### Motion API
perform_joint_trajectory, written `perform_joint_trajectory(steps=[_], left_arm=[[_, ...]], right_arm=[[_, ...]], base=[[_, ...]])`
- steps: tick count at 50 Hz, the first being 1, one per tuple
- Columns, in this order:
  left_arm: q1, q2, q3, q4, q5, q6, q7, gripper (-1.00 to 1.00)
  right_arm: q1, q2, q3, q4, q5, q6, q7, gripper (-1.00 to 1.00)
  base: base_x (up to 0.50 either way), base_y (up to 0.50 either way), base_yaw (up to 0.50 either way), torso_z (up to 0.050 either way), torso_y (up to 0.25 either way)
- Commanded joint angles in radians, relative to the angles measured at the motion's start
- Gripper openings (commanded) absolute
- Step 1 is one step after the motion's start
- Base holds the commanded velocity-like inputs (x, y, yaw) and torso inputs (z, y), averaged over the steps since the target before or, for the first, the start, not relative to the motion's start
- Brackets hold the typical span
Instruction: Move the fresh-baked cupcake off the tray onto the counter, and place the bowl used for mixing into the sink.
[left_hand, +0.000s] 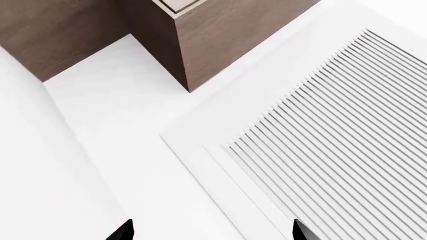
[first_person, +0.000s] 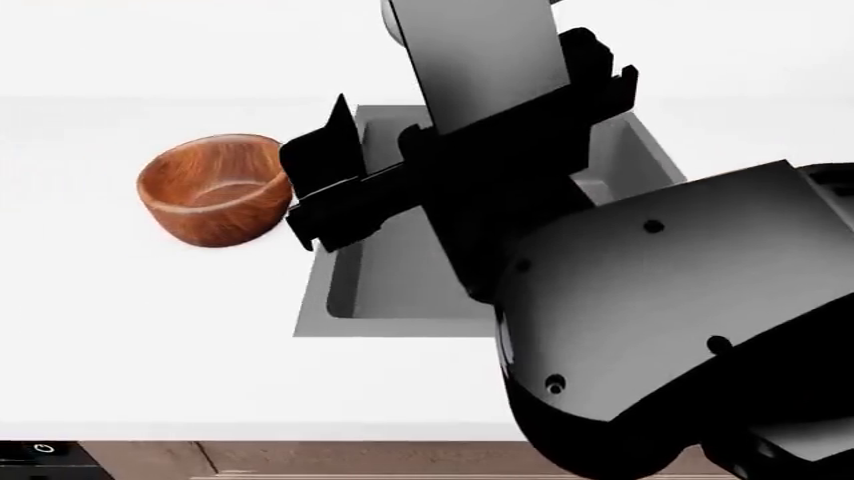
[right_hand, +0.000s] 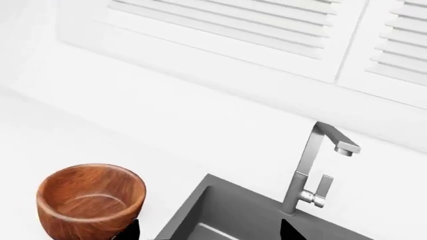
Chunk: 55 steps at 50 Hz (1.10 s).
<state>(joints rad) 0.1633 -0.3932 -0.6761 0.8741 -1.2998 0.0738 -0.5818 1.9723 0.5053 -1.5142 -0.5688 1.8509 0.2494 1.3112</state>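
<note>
The bowl (first_person: 215, 189) was seen upright on the white table (first_person: 147, 340), just beside the sink (first_person: 400, 290) rim. The right tool (right_hand: 203, 231) was held wide, near it. The rim would best be straddled squarely before closing. The left tool (left_hand: 213, 231) was spread wide, empty. White louvred shutters (right_hand: 267, 30) were seen behind the faucet (right_hand: 308, 167).

**Legible text check: none found**

No words, labels, brand marks or numbers readable in any of the three views. One small round mark sits on a dark panel (first_person: 44, 450) at the lower left corner of the head view, below the counter edge; too small to tell whether it is a symbol or a control.
</note>
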Motion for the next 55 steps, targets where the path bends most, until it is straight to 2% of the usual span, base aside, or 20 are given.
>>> perform_joint_trajectory(steps=[1, 8, 14, 26, 30, 43, 55], left_arm=[[0.001, -0.003, 0.001, 0.004, -0.001, 0.000, -0.004, 1.00], [0.000, -0.004, 0.002, 0.002, -0.001, 0.000, -0.004, 1.00], [-0.001, -0.003, 0.006, -0.002, 0.002, 0.000, -0.001, 1.00], [0.003, -0.001, 0.006, -0.001, 0.002, 0.003, 0.000, 1.00], [0.003, -0.002, 0.006, 0.000, 0.002, 0.003, -0.001, 1.00], [0.001, -0.008, 0.003, 0.001, -0.003, 0.005, -0.007, 1.00], [0.004, -0.010, 0.001, 0.003, -0.005, 0.007, -0.010, 1.00]], right_arm=[[-0.009, 0.022, 0.003, -0.016, -0.002, -0.003, 0.013, 1.00], [-0.019, 0.045, 0.011, -0.026, -0.007, -0.016, 0.025, 1.00], [-0.041, 0.060, 0.015, -0.034, 0.034, -0.036, 0.051, 1.00], [-0.022, 0.086, 0.017, -0.059, 0.081, -0.024, 0.100, 1.00], [0.014, 0.088, 0.011, -0.062, 0.125, 0.011, 0.114, 1.00], [0.286, 0.069, -0.013, 0.048, 0.414, 0.222, 0.186, 1.00], [0.274, 0.072, -0.016, 0.127, 0.487, 0.249, 0.150, 1.00]], base=[[0.00, 0.50, 0.00, 0.000, 0.000], [0.19, 0.41, 0.00, 0.000, 0.000], [0.39, 0.02, 0.00, 0.000, 0.000], [0.01, 0.00, 0.00, 0.000, 0.001], [0.00, 0.00, 0.00, 0.000, 0.000], [0.00, 0.00, 0.00, 0.000, 0.000], [0.00, 0.00, 0.00, 0.000, 0.000]])
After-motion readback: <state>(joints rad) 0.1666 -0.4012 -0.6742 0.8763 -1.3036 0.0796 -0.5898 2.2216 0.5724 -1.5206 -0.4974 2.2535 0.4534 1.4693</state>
